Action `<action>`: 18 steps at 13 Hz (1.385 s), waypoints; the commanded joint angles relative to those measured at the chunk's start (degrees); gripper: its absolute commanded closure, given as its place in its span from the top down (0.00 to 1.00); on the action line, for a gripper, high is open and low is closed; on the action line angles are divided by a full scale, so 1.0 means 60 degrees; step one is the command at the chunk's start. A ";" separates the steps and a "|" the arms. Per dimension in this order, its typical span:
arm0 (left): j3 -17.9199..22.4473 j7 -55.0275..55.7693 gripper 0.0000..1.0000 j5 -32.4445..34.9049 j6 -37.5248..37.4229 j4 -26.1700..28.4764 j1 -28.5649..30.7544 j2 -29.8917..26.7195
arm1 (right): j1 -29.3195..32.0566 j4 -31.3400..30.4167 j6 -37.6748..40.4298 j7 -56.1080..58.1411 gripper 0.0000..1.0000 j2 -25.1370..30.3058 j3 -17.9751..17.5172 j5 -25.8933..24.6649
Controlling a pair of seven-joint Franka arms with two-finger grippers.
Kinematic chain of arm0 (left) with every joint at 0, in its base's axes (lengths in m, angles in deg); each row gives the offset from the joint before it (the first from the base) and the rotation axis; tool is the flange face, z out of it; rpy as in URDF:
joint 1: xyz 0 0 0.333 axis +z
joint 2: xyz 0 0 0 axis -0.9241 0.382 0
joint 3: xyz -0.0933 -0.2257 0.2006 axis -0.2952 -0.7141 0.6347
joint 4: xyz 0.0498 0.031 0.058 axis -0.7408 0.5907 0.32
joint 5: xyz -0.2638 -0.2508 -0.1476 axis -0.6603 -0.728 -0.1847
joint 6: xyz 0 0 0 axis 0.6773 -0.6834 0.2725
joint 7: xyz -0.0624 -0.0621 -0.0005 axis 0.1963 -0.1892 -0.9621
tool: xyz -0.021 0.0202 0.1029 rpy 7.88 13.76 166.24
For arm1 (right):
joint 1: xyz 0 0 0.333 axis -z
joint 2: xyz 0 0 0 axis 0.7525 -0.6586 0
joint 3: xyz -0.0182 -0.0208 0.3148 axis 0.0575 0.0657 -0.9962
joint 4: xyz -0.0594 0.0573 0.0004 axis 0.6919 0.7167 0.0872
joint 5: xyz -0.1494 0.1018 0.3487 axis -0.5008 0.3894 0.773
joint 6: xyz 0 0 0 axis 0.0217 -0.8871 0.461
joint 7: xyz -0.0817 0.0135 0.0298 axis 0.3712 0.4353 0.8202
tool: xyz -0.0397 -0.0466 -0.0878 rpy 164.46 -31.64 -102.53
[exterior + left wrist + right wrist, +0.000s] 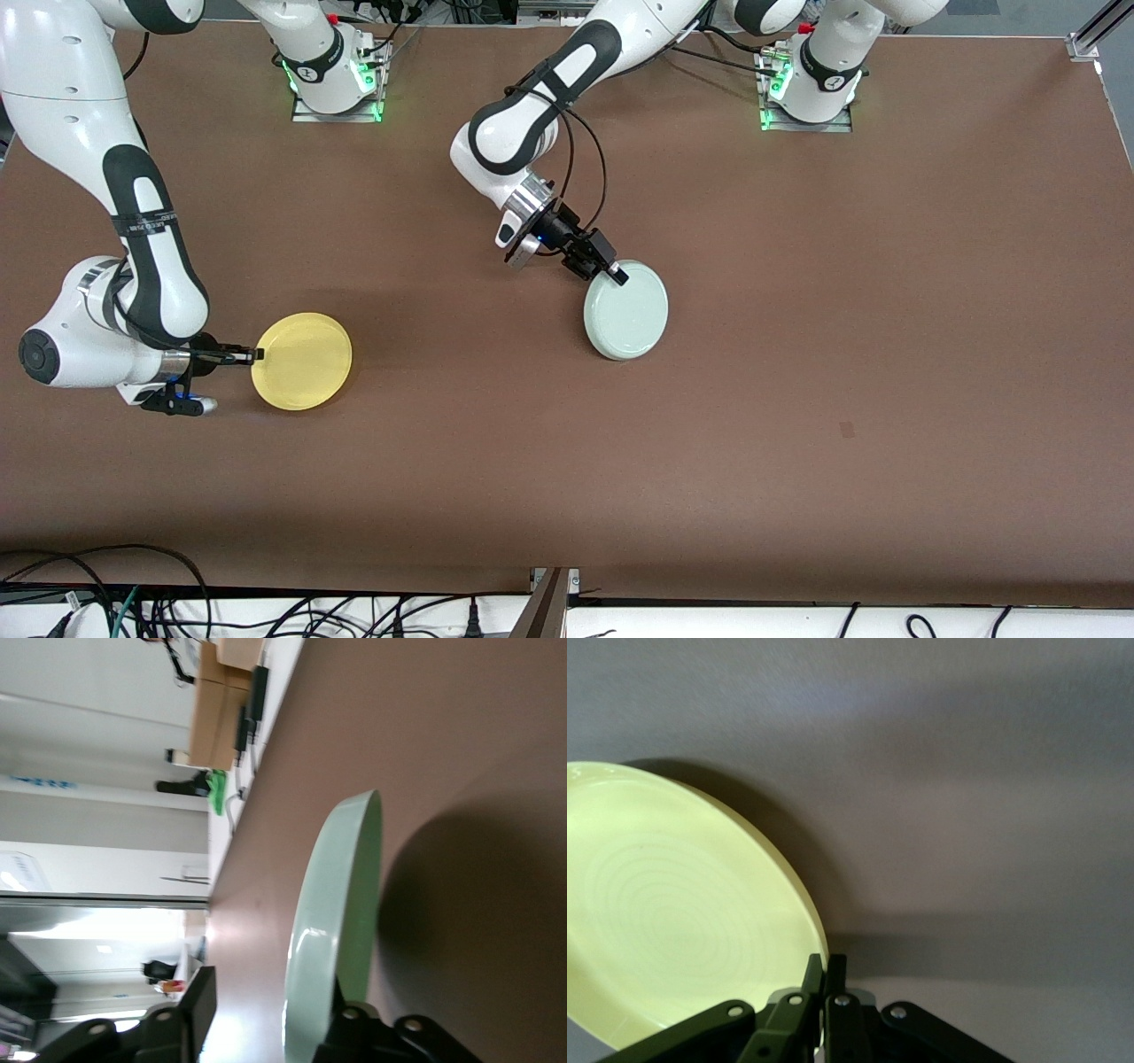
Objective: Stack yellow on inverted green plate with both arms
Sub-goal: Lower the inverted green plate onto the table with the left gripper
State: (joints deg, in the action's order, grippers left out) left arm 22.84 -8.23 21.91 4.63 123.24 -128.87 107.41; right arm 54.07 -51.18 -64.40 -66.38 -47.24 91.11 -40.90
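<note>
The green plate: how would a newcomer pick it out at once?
On the brown table, look near the middle, under the left gripper. Its jaws are open at the rim of the green plate. It is pale mint; the yellow plate sits toward the right arm's end.

High front camera faces arms; wrist cameras hug plates.

White jointed arms [142, 221], dark grey joints, black cables.
</note>
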 commanded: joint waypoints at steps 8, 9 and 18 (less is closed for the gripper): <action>-0.0036 0.0740 1.00 -0.4939 0.3015 -0.1241 0.1459 -0.0371 | 0.0045 0.1612 0.2367 0.0367 0.00 0.0664 -0.0020 0.0164; -0.0051 0.0726 1.00 -0.5642 0.3469 -0.1168 0.1709 -0.0546 | 0.0002 0.1612 0.2543 0.0279 0.00 0.0796 -0.0034 0.0179; -0.2961 0.0550 1.00 -0.6967 0.6223 0.0763 0.5382 -0.1558 | -0.0468 0.1510 0.2691 0.0161 0.00 0.0974 -0.0459 0.0179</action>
State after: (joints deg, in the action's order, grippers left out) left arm 10.60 -4.17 -18.38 37.67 122.03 -102.70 100.73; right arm 50.83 -41.49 -48.80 -65.51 -41.86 88.37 -40.77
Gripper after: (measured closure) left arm 0.000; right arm 0.978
